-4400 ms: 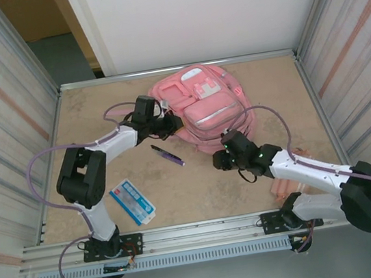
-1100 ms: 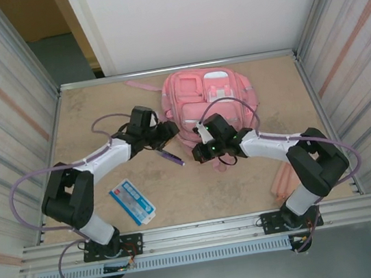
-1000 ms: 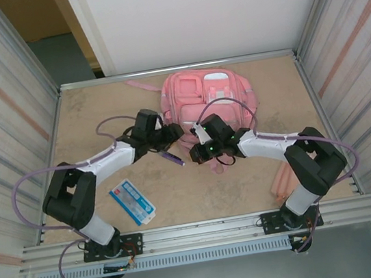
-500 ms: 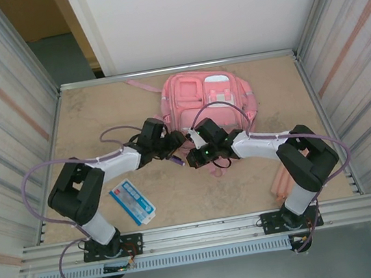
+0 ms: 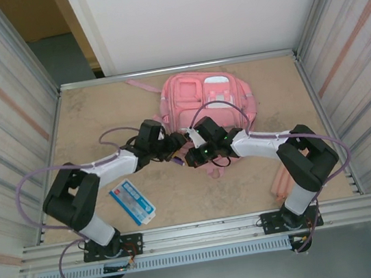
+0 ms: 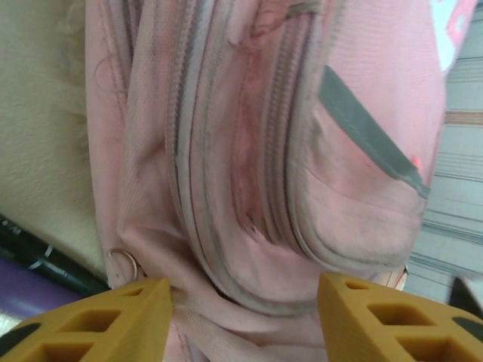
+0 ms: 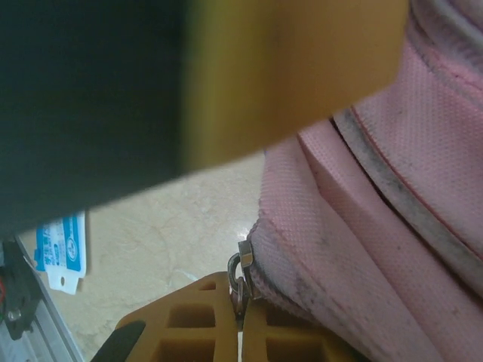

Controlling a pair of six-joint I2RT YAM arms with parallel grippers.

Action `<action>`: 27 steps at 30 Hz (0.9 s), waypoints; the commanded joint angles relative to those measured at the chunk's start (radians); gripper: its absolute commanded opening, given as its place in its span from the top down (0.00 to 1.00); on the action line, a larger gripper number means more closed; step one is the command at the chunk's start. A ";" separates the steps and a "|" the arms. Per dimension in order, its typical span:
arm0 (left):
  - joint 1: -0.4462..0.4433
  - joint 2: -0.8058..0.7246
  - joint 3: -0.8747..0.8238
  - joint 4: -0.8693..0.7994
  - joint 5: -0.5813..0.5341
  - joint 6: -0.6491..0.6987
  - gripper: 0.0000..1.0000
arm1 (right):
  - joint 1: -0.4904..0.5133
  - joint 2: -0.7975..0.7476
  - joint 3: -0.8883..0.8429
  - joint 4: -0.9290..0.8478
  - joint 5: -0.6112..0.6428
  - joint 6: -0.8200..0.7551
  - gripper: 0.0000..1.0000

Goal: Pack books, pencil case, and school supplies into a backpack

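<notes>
Up close, your right gripper [image 7: 241,308] pinches tight on the zipper pull [image 7: 240,273] at the pink backpack [image 7: 362,196] corner, while your left gripper [image 6: 245,302] stands half open astride the zipped seam, holding nothing. From overhead, both meet at the backpack's near edge on the counter [image 5: 96,117], the pencil case [image 5: 132,202] well apart.

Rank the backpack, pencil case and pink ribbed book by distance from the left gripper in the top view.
From the left gripper:
1. backpack, right at its fingers, just beyond
2. pencil case, near-left of the table
3. pink ribbed book, near-right side
</notes>
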 commanded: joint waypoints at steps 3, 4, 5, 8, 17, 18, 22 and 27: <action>0.010 0.043 0.010 0.111 0.068 -0.012 0.55 | 0.022 -0.016 0.069 -0.008 -0.052 0.009 1.00; 0.012 0.035 0.011 0.098 0.068 -0.004 0.55 | 0.023 -0.021 0.070 -0.013 -0.046 0.011 1.00; 0.013 0.026 0.011 0.077 0.057 0.010 0.54 | 0.022 -0.025 0.069 -0.019 -0.043 0.010 1.00; 0.012 0.004 0.000 0.032 0.018 0.036 0.53 | 0.018 -0.033 0.077 -0.052 -0.025 0.002 1.00; -0.009 -0.036 -0.067 0.020 0.058 0.011 0.44 | 0.028 -0.047 0.082 -0.081 0.016 -0.013 1.00; -0.027 -0.052 -0.069 -0.012 0.019 0.011 0.44 | 0.028 -0.049 0.079 -0.074 0.017 -0.011 1.00; -0.054 -0.125 -0.073 -0.122 -0.117 0.010 0.41 | 0.028 -0.042 0.100 -0.088 0.016 -0.027 1.00; -0.034 -0.178 -0.127 -0.064 -0.104 -0.009 0.40 | 0.028 -0.037 0.124 -0.091 -0.009 -0.031 1.00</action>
